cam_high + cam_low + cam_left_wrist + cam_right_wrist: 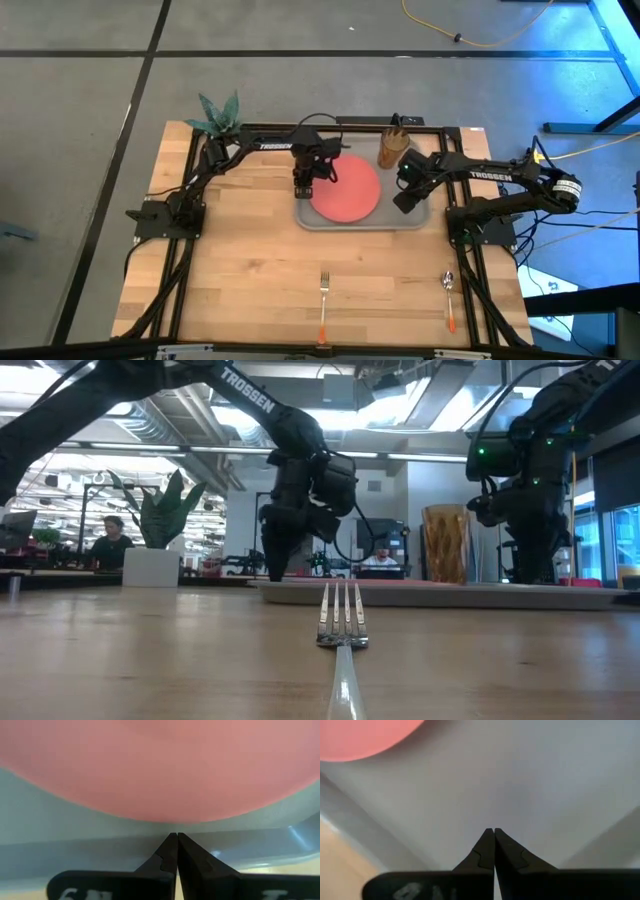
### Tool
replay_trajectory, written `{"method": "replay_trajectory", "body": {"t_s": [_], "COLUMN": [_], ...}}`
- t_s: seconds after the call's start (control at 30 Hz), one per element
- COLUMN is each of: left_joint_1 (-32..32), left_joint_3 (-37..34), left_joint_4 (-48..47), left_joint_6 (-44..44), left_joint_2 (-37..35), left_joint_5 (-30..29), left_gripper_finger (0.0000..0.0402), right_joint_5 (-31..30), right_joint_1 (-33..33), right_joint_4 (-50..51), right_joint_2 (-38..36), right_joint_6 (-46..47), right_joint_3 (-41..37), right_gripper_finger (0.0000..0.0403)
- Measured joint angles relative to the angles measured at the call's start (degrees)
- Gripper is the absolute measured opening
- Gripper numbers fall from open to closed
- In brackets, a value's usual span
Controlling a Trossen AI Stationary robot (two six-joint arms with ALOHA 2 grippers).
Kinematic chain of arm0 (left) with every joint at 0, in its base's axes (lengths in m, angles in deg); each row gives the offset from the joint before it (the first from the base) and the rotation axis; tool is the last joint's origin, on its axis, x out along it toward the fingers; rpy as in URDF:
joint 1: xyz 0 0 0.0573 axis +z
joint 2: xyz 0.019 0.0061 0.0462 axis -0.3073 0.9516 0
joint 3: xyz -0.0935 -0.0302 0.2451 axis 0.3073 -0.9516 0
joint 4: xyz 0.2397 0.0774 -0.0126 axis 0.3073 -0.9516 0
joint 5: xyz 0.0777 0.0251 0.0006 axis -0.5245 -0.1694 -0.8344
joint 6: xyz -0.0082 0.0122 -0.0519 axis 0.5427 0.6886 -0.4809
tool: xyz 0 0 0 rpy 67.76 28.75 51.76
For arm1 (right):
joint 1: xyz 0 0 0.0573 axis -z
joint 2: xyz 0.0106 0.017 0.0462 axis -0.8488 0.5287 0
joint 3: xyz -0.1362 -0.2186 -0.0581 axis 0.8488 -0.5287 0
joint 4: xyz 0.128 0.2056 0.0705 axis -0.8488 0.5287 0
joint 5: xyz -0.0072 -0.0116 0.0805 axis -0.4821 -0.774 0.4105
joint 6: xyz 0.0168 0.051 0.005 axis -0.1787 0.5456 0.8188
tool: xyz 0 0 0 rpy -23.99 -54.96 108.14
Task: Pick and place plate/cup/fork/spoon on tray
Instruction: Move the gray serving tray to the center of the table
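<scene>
The coral-red plate [348, 190] lies flat on the grey tray [360, 226] at the table's far middle. The amber cup [392, 150] stands upright at the tray's far right corner. My left gripper [303, 188] is shut and points down over the tray's left part, its tips [176, 836] just short of the plate's rim [165, 817]. My right gripper [405, 200] is shut over the bare tray floor [520, 785] to the right of the plate. The fork [324, 295] and the spoon [449, 298] lie on the table near its front edge. My left gripper points its shut fingertips down at the tray floor [75, 835] beside the plate's left rim. I cannot tell whether they touch the tray or the plate.
A potted green plant [218, 115] stands at the table's far left corner. The wooden tabletop [250, 270] lies between the tray and the cutlery. People sit in the room beyond the table in the low view.
</scene>
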Motion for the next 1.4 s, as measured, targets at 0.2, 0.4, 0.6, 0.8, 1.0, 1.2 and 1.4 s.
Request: {"method": "replay_trajectory", "body": {"t_s": [0.2, 0.4, 0.6, 0.8, 1.0, 1.2, 1.4], "left_joint_1": [-0.76, -1.18, -1.67, -3.43, -6.29, -9.2, -10.08], "left_joint_3": [-3.97, -4.84, -4.84, -4.99, -5.01, -5.01, -5.0], "left_joint_4": [-0.79, -1.94, -4.58, -7.87, -9.39, -10.34, -9.36], "left_joint_6": [0.1, 0.15, 0.63, 1.64, 1.66, 2.94, 3.13], "left_joint_2": [-0.26, -0.24, -0.1, 0.13, 0.2, 0.2, 0.2], "left_joint_5": [0.29, 0.34, -0.02, 0.31, 0.59, 0.68, -1.09], "left_gripper_finger": [0.0, 0.0, 0.0, 0.0, 0.0, 0.0, 0.0], "right_joint_5": [4.69, 4.78, 3.73, -0.47, -3.46, -7.67, -8.56], "right_joint_1": [-2.11, -6.27, -10.28, -12.83, -13.09, -13.09, -13.09], "right_joint_4": [1.14, 7.34, 12.15, 17.01, 21.1, 26.24, 27.46], "right_joint_2": [0.0, -0.02, -0.02, -0.02, -0.04, -0.07, -0.07], "right_joint_6": [-1.58, -2.0, -1.59, -2.29, -3.18, -4.54, -4.61], "right_joint_3": [3.08, 9.96, 17.24, 24.88, 30.81, 35.1, 35.87], "right_gripper_finger": [0.0002, 0.0002, 0.0002, 0.0002, 0.0002, 0.0002, 0.0002]}}
